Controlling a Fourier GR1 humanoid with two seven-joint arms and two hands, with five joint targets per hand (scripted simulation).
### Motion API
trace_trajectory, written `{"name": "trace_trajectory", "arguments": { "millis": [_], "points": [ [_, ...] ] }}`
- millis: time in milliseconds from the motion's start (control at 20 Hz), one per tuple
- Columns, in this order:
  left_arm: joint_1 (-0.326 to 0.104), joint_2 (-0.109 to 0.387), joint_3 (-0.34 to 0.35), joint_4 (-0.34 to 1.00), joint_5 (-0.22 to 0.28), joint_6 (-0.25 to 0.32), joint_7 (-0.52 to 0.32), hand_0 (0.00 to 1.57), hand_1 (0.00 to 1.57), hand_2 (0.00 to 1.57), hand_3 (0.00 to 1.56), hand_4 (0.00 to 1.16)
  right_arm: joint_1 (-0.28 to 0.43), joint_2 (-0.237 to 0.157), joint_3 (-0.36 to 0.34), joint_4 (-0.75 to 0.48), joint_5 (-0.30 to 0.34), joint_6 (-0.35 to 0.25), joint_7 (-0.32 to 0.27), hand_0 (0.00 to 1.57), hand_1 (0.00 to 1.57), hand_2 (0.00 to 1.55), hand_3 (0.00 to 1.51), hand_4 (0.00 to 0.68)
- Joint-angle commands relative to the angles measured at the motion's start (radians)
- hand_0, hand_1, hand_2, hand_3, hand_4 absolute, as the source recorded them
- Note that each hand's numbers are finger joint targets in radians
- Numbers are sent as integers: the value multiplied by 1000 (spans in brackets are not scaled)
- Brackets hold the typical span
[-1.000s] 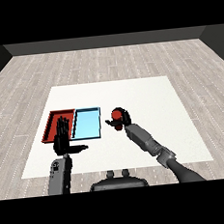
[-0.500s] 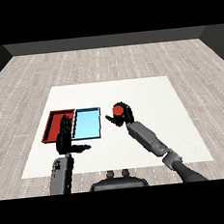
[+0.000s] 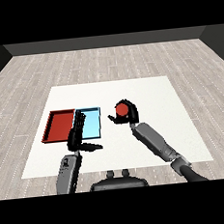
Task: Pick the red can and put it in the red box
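The red can (image 3: 120, 110) is in my right hand (image 3: 129, 114), whose fingers and thumb curl round it, a little right of the light blue tray (image 3: 91, 125). The can appears lifted off the white table. The red tray (image 3: 59, 126) lies at the left, side by side with the blue one, and holds nothing. My left hand (image 3: 77, 133) hovers with straight fingers over the seam between the two trays, near their front edge, covering part of both.
The white table (image 3: 161, 94) stretches to the right and behind the trays. Grey wooden floor surrounds it. My right forearm (image 3: 153, 141) runs diagonally from the lower right toward the can.
My right hand has carried the red can up and slightly right, away from the trays. The left hand has moved right, from over the red tray to the seam between the trays.
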Motion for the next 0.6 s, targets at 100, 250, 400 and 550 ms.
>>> {"name": "trace_trajectory", "arguments": {
  "millis": [100, 250, 400, 550],
  "points": [
    [-43, -5, -68, 12, -24, 57, 55, 0, 0, 0, 0, 0, 25, 9, -44, -121, 111, 2, 84, 1449, 1449, 1407, 1384, 636],
    [-73, -5, -199, 54, -50, 185, 66, 0, 0, 0, 0, 0, 143, -25, 24, -302, 151, -61, 118, 1438, 1438, 1410, 1381, 622],
    [-72, -5, -98, 70, -27, 82, 65, 0, 0, 0, 0, 0, 153, 15, -52, -266, 195, 25, 71, 1421, 1421, 1410, 1395, 627],
    [-142, -5, -181, 133, -39, 189, 86, 0, 0, 0, 0, 0, 269, 41, -7, -309, 231, 11, -9, 1436, 1436, 1427, 1397, 632]
  ]
}}
